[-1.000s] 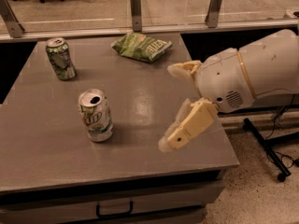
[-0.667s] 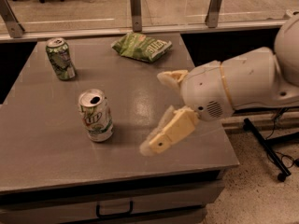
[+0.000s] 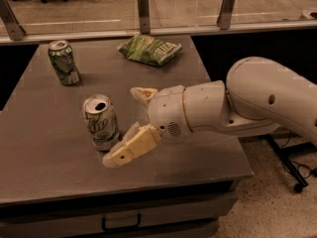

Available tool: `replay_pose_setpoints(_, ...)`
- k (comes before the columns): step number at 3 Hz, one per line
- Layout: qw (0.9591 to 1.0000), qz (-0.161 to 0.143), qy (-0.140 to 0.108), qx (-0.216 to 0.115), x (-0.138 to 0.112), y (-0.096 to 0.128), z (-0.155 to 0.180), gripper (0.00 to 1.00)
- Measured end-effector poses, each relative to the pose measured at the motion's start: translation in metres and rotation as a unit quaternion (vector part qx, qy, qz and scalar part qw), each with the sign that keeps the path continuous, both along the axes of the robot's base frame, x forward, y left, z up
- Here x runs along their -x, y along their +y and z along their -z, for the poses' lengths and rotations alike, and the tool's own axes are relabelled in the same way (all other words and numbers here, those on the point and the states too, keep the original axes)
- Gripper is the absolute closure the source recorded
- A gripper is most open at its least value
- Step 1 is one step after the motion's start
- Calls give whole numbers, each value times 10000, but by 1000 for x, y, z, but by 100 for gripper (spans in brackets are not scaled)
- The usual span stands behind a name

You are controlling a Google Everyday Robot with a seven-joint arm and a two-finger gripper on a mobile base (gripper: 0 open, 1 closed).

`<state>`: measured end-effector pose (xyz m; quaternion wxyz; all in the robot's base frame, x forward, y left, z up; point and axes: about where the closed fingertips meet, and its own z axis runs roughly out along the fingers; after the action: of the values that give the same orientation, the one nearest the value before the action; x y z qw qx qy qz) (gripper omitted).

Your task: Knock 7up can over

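The 7up can (image 3: 101,122) stands upright near the middle of the grey table (image 3: 44,152). It is whitish with a green logo and an open top. My gripper (image 3: 124,125) is just to the right of the can, at its height, with the two cream fingers spread apart. The near finger (image 3: 130,149) reaches toward the can's base and looks close to touching it. The far finger (image 3: 142,93) is behind and to the right of the can. Nothing is held.
A darker mottled green can (image 3: 64,62) stands upright at the table's back left. A green crinkly chip bag (image 3: 149,49) lies at the back centre. A railing with posts runs behind the table. The table's front edge and a drawer handle (image 3: 120,224) lie below.
My arm has moved left across the table toward the 7up can. The open gripper has gone from the right half of the table to right beside the can. The can still stands upright.
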<state>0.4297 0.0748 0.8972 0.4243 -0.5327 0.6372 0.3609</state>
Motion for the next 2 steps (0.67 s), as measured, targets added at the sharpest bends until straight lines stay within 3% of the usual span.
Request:
replay_pose_setpoints(1,9987,-303,-188,-361,-9,42,5,17)
replay_pose_setpoints(2,9950,-672,-323,-672,-11,80,6,41)
